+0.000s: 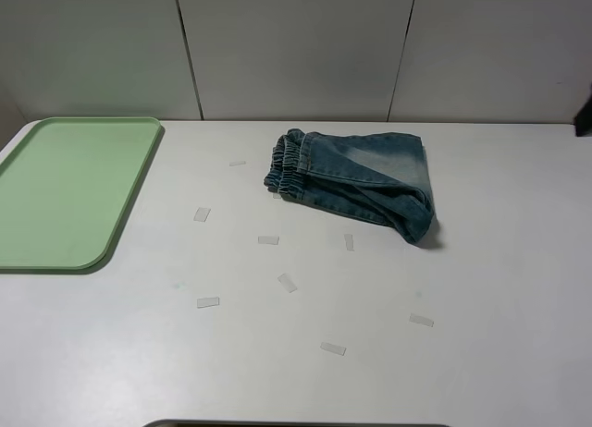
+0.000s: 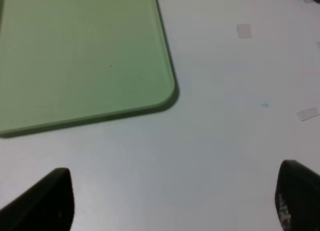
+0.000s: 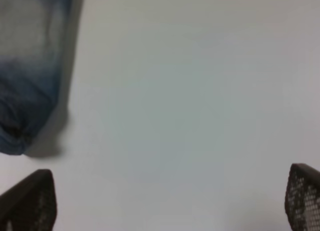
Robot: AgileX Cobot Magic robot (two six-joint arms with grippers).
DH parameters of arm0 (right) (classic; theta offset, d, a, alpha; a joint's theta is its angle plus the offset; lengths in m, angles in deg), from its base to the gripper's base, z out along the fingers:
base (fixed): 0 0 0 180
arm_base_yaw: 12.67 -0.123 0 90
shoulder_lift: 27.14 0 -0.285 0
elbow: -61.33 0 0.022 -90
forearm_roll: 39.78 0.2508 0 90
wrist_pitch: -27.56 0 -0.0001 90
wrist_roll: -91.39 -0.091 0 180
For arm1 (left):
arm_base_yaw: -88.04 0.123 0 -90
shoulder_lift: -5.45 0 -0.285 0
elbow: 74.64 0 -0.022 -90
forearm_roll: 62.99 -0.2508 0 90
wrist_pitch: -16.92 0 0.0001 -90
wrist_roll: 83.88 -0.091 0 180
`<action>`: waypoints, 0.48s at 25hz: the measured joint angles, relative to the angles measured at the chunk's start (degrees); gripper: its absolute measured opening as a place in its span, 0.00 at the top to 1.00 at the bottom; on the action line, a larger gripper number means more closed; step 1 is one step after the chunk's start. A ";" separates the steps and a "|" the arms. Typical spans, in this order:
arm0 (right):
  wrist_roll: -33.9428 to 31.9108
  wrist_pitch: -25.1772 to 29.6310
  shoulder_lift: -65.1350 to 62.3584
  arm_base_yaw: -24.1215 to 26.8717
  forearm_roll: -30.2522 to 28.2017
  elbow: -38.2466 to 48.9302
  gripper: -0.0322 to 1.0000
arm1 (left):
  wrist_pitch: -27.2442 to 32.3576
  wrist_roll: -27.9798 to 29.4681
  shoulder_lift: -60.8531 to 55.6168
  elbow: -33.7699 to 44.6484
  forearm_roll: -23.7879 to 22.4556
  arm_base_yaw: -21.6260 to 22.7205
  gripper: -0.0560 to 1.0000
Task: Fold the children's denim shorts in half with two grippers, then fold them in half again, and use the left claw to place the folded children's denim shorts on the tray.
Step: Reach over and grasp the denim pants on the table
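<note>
Shorts: I see the shorts [image 1: 356, 182] lying on the white table [image 1: 277, 381], right of the middle in the high view. They are folded into a compact bundle of stacked layers.
Shorts, detail: the gathered waistband points toward the tray's side. The faded pale patch faces up, and the darker folded edge lies toward the near right.
Tray: the green tray [image 1: 65, 191] sits flat at the far left of the table, well apart from the shorts. I see only its bare green surface.
Left claw: in its wrist view the left claw [image 2: 172, 201] hovers above bare table, near a rounded corner of the tray. Its two black fingers [image 2: 47, 201] are spread far apart with nothing between them.
Right claw: in its wrist view the right claw [image 3: 167, 201] is above bare table, just beside the folded edge of the shorts. Its fingers [image 3: 304, 198] stand wide apart and grip nothing.
Arms in the high view: I cannot make out either claw there. A black shape [image 1: 585, 117] cuts in at the right edge, and I cannot tell what it is.
Table marks: small pale tape strips [image 1: 288, 282] are scattered on the table between the tray and the shorts and nearer the front.
Background: pale wall panels [image 1: 296, 48] stand behind the table.
</note>
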 joint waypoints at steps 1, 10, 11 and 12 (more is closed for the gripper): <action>0.46 0.06 -3.18 0.49 0.20 1.49 0.30 | 0.00 0.00 0.00 0.00 0.00 0.00 0.19; 5.75 4.36 -36.25 0.96 8.85 12.75 0.30 | 0.00 0.00 0.00 0.00 0.00 0.00 0.19; 5.75 5.34 -38.37 0.96 8.85 13.15 0.30 | 0.00 0.00 0.00 0.00 0.00 0.00 0.19; 5.75 6.29 -40.69 0.96 8.87 13.52 0.30 | 0.00 0.00 0.00 0.00 0.00 0.00 0.19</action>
